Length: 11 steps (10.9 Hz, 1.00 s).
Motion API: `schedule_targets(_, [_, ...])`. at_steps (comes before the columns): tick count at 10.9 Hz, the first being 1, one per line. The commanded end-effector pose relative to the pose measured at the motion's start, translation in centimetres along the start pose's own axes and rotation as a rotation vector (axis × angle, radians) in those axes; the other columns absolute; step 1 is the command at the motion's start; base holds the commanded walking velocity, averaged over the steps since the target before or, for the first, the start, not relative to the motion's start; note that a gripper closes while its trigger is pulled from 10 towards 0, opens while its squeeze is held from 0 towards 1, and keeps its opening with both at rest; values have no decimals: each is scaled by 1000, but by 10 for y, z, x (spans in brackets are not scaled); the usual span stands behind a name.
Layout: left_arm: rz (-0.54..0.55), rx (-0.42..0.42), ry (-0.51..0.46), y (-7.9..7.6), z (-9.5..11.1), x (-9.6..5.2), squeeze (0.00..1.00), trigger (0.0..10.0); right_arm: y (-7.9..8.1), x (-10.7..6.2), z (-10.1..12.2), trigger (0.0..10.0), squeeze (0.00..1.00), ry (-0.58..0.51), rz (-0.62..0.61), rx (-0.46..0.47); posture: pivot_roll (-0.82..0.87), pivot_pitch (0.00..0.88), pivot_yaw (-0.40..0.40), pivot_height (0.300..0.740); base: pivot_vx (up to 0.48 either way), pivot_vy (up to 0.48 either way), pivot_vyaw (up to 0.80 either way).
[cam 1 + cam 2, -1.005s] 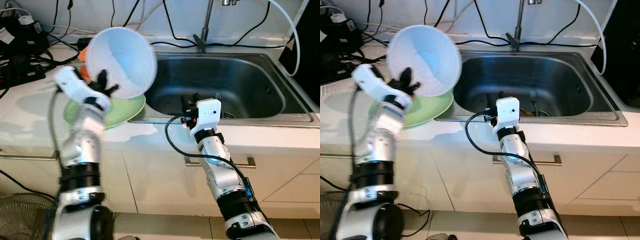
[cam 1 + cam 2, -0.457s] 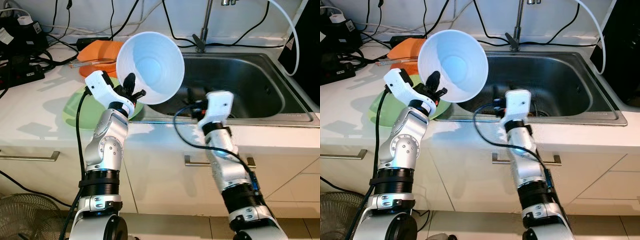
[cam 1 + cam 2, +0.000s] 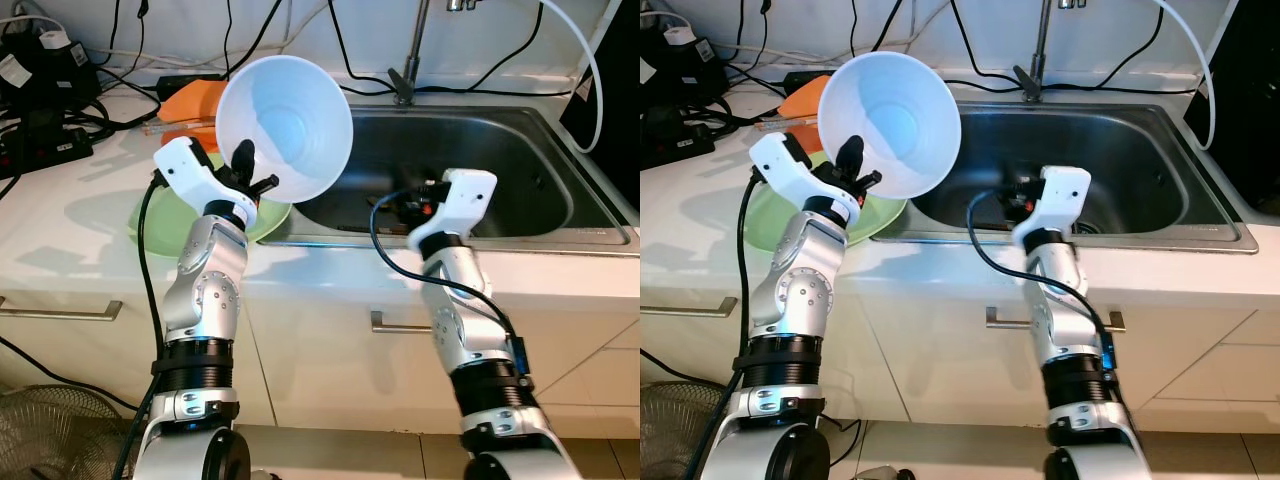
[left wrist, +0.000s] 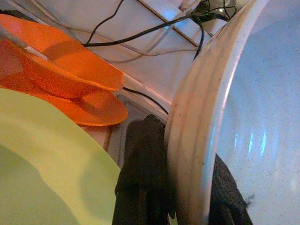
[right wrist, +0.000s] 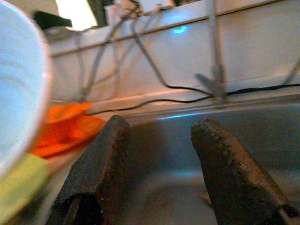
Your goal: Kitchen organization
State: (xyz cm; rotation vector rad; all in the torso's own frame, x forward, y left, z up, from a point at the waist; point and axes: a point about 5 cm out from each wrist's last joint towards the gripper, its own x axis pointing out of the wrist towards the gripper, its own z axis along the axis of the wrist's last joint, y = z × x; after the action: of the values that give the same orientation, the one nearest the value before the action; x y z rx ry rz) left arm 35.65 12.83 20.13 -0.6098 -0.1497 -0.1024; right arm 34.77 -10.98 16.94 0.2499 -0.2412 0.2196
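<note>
1. White kitchen surface (image 3: 70,240) runs along a tiled wall, with cabinet fronts and bar handles below it and black cables trailing along the back.
2. Set into that surface is a steel sink (image 3: 520,160), its basin lying beyond and beneath the right gripper's fingers, with a tap pipe (image 3: 412,45) rising behind it.
3. Held up in the air at the sink's left edge is a large white bowl (image 3: 290,125), tipped on its side so the inside faces the camera.
4. Directly below the left fingers lies a light green plate (image 3: 790,215), flat on the surface beside the sink.
5. Just past the green plate, towards the wall from the left fingers, sit orange dishes (image 4: 61,75), one over the other.
6. Left gripper (image 4: 187,183) is closed on the white bowl's rim, one black finger against the outer wall and one inside, so the bowl hangs from that pinch above the green plate.
7. Right gripper (image 5: 159,164) hovers over the sink's front edge with its two fingers spread apart and nothing between them; the white bowl is off to their left, apart from them.
</note>
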Motion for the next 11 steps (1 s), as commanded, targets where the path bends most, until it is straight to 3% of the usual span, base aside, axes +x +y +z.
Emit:
schedule_targets(1, [-20, 17, -25, -7, 3, 1, 0, 10000, 6, 2, 8, 10000, 0, -17, 57, 48, 90, 0, 51, 740, 0, 0, 0])
schedule_targets(6, [-25, 43, -24, -8, 3, 2, 0, 10000, 27, -2, 16, 10000, 0, -15, 220, 189, 91, 0, 51, 740, 0, 0, 0])
schedule_targets(11, [-74, 45, 15, -15, -3, 1, 0, 10000, 32, -6, 12, 10000, 0, 9, 232, 213, 98, 0, 48, 740, 0, 0, 0])
